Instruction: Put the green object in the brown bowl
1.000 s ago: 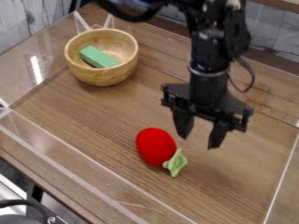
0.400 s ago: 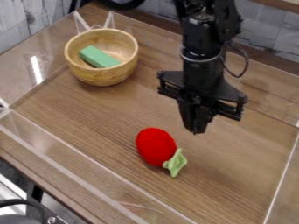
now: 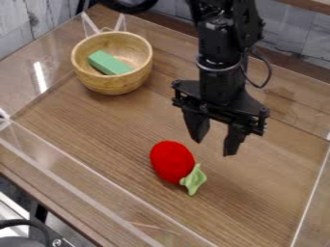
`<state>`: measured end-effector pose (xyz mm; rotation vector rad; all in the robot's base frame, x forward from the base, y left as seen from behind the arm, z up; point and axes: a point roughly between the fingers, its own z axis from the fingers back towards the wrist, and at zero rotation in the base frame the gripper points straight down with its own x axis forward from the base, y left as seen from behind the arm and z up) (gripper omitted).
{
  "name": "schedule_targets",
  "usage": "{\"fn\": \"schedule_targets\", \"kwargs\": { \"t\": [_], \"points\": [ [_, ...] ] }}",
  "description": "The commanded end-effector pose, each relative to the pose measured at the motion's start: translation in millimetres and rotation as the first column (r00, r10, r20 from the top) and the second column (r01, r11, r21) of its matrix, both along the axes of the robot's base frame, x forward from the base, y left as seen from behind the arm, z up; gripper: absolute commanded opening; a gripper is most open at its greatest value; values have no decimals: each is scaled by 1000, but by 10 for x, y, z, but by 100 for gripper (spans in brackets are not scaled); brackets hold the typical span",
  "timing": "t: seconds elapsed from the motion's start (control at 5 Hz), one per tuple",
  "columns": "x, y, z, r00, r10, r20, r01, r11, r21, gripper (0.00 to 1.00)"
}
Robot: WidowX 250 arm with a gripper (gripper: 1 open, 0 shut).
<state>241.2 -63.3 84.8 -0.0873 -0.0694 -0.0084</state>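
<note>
The green object (image 3: 110, 64), a flat block, lies inside the brown bowl (image 3: 88, 82) at the back left of the table. My gripper (image 3: 214, 145) hangs over the wooden table to the right of the middle, pointing straight down, far from the bowl. Its two fingers stand apart with nothing between them. It hovers just above and to the right of the red vegetable (image 3: 172, 159).
The red vegetable with its pale green stalk (image 3: 195, 179) lies on the table near the front. Clear plastic walls (image 3: 77, 169) fence the wooden table on all sides. A dark cable runs behind the arm at the back.
The gripper stood wide open, then shut with its fingers together, and now stands wide open again. It moved only a little. The bowl, green block and red vegetable have not moved.
</note>
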Motion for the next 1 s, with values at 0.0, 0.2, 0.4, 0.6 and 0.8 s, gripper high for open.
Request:
{"fn": "schedule_targets", "kwargs": {
  "t": [0.0, 0.2, 0.4, 0.6, 0.8],
  "points": [
    [45, 9, 92, 999, 5, 45, -4, 1000, -15, 0],
    [42, 5, 99, 999, -8, 46, 8, 1000, -13, 100],
    [39, 0, 104, 999, -14, 47, 15, 1000, -11, 100],
    [46, -8, 89, 999, -12, 46, 13, 1000, -12, 0],
    [-33, 9, -7, 1000, -18, 22, 18, 1000, -4, 100]
  ]
}}
